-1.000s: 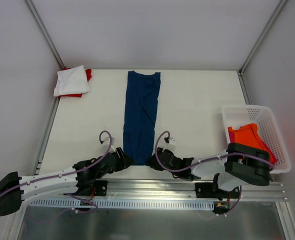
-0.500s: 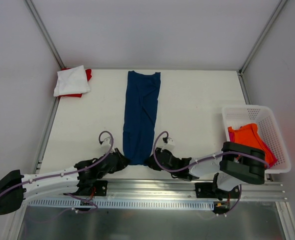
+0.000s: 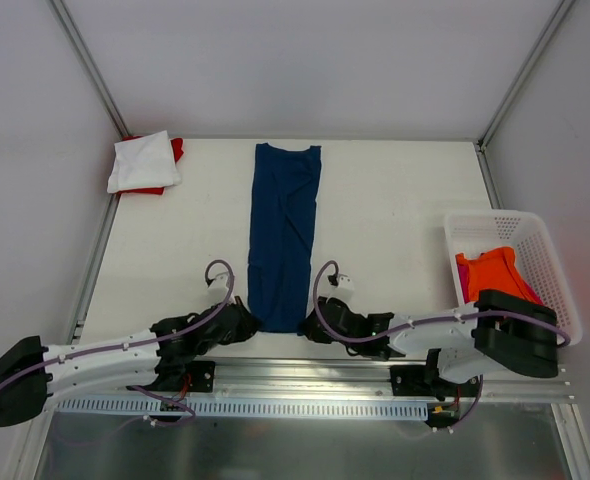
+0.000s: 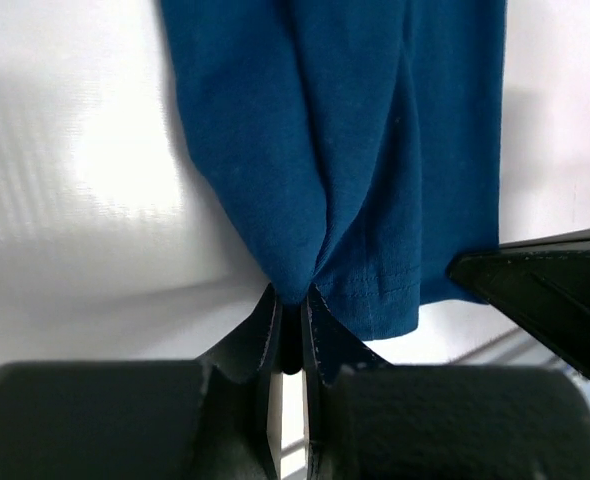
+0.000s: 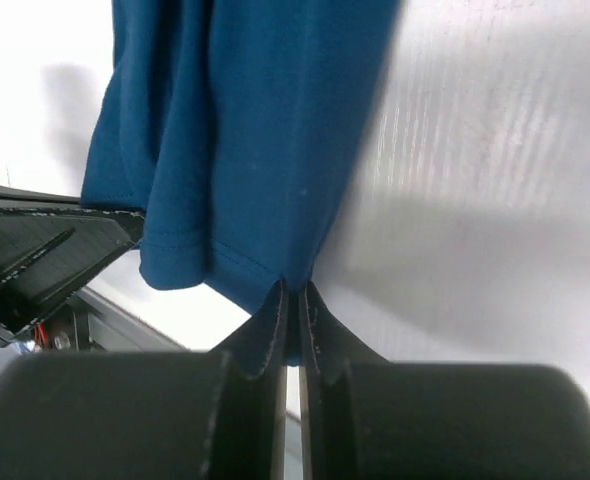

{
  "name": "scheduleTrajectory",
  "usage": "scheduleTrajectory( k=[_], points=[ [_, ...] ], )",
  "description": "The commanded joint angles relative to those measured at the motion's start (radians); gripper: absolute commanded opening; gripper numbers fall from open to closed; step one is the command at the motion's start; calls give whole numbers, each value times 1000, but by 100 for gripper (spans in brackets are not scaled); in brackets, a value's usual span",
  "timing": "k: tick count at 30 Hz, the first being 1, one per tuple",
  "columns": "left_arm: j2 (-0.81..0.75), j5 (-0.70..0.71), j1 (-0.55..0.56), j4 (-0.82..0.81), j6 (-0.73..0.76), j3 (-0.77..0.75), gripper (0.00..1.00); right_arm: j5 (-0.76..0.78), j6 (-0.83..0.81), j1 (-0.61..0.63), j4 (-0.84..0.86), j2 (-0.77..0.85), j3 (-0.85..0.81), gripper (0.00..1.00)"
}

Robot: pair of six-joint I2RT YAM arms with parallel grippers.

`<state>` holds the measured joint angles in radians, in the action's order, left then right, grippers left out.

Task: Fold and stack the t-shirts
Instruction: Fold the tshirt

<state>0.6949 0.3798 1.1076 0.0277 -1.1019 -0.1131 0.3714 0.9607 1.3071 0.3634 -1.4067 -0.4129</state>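
Navy t-shirt lies folded lengthwise into one long narrow strip, running from the far edge of the bench down its middle toward the arms; cloth plain deep blue, no print showing, soft creases along its length, a stitched hem at the near end. Left tool pinched tight on the near-left corner of that hem, the cloth gathered into a pucker that fans upward from the fingertips. Right tool likewise clamped on the near-right corner, the hem edge drooping just beside it. Both tools sit low at the bench surface, one on each side of the strip's near end. White tee folded at the far-left corner, lying on top of a red tee that peeks out at its edges. Orange tee crumpled inside the white lattice basket at the right edge. Bench top white and matt, glare patches in the wrist views. Pale grey walls enclose it on three sides, metal struts in the corners; an aluminium rail carries the arm bases along the near edge
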Motion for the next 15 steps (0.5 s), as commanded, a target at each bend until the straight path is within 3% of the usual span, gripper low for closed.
scheduleTrajectory(
  k=[1, 7, 15],
  points=[
    [8, -19, 11, 86, 94, -88, 0, 60, -77, 14, -345, 110, -65, 1],
    [35, -15, 12, 121, 191, -217, 0, 135, -186, 6, -540, 222, -199, 1],
    [97, 31, 12, 140, 272, -342, 1, 90, -298, -87, -563, 186, -305, 0]
  ],
)
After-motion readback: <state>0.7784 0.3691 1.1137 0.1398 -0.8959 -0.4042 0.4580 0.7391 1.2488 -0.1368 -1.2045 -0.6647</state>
